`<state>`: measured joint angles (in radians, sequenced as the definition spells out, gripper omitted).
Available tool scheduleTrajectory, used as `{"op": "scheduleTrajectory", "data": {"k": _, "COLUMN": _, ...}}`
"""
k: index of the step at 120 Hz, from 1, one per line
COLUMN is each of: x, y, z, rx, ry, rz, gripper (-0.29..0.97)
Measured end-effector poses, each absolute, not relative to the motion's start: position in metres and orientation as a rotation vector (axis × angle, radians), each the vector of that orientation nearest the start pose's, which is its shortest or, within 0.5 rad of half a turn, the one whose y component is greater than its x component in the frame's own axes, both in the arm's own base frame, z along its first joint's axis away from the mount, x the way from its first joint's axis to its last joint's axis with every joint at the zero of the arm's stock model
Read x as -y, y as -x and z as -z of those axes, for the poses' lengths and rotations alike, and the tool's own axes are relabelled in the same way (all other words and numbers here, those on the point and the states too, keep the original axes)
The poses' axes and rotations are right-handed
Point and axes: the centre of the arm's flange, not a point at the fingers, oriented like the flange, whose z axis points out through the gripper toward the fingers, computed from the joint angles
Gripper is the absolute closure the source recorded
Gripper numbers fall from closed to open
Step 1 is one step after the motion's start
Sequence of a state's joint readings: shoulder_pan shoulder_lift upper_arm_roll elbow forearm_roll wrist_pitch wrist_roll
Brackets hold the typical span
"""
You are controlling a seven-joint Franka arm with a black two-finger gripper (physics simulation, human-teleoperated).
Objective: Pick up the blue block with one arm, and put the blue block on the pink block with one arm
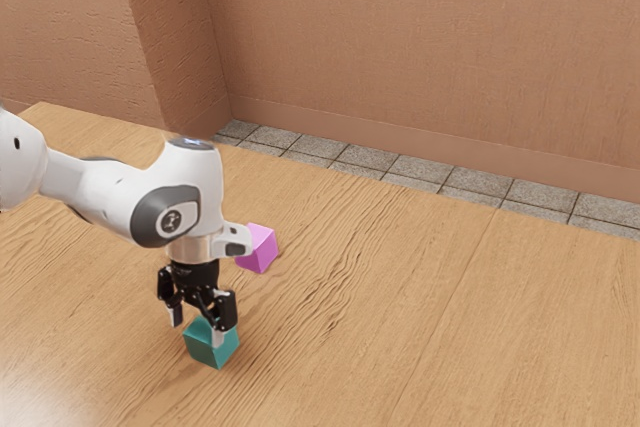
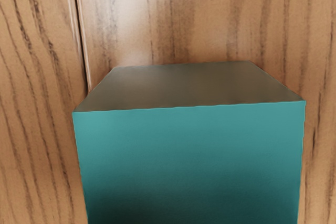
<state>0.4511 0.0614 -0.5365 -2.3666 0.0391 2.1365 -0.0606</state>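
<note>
- Looking at the exterior view first, I see the arm (image 1: 110, 192) coming in from the exterior view's left, its wrist pointing straight down over the wooden desk (image 1: 420, 327).
- The end effector (image 1: 200, 319) hangs directly above the blue block (image 1: 212, 347), which renders teal and sits flat on the desk.
- Its black fingers (image 1: 224, 313) stand spread apart, tips level with the block's top edge and not clamped on its sides, so nothing is gripped.
- The pink block (image 1: 260, 247) rests on the desk just beyond the hand, toward the far wall and apart from the blue block.
- Turning to the wrist view, the blue block (image 2: 189, 156) looms right under my hand, its top face and one side showing.
- Wood grain of the desk (image 2: 37, 103) surrounds it.
</note>
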Motion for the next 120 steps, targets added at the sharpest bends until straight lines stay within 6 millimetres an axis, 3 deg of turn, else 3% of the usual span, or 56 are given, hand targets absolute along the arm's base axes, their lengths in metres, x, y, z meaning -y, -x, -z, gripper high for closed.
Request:
{"op": "scheduleTrajectory", "data": {"k": 29, "x": 0.039, "y": -0.472, "z": -0.262, "rx": -0.056, "ry": 3.120, "rz": -0.443, "gripper": 0.00}}
{"op": "scheduleTrajectory", "data": {"k": 49, "x": 0.039, "y": -0.474, "z": -0.256, "rx": -0.045, "ry": 3.125, "rz": -0.431, "gripper": 0.16}}
{"op": "scheduleTrajectory", "data": {"k": 69, "x": 0.039, "y": -0.475, "z": -0.256, "rx": -0.036, "ry": 3.125, "rz": -0.416, "gripper": 0.26}}
{"op": "scheduleTrajectory", "data": {"k": 101, "x": 0.039, "y": -0.476, "z": -0.255, "rx": -0.025, "ry": 3.123, "rz": -0.411, "gripper": 0.27}}
{"op": "scheduleTrajectory", "data": {"k": 120, "x": 0.037, "y": -0.495, "z": -0.277, "rx": -0.016, "ry": 3.132, "rz": -0.327, "gripper": 0.29}}
